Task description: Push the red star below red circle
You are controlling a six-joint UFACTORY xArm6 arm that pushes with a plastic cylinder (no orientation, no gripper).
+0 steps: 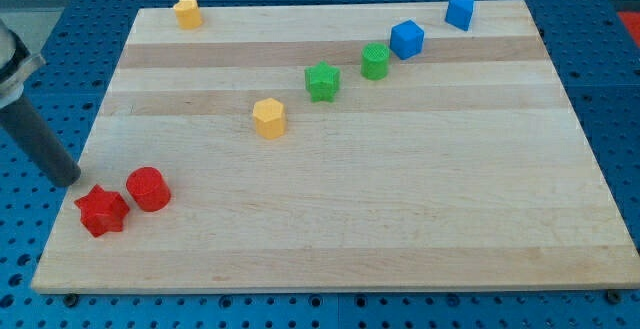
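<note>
Your red star point(101, 211) sits near the bench's bottom-left corner, close to the red circle point(148, 189). My tip point(70, 179), a bare rod grasping nothing, sits just above-left of the star; push rightward and downward, gently.

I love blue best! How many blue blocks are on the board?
2. One blue block sits near the view's top right beside a green block; the other blue block is by the top edge. None seems hidden.
</note>
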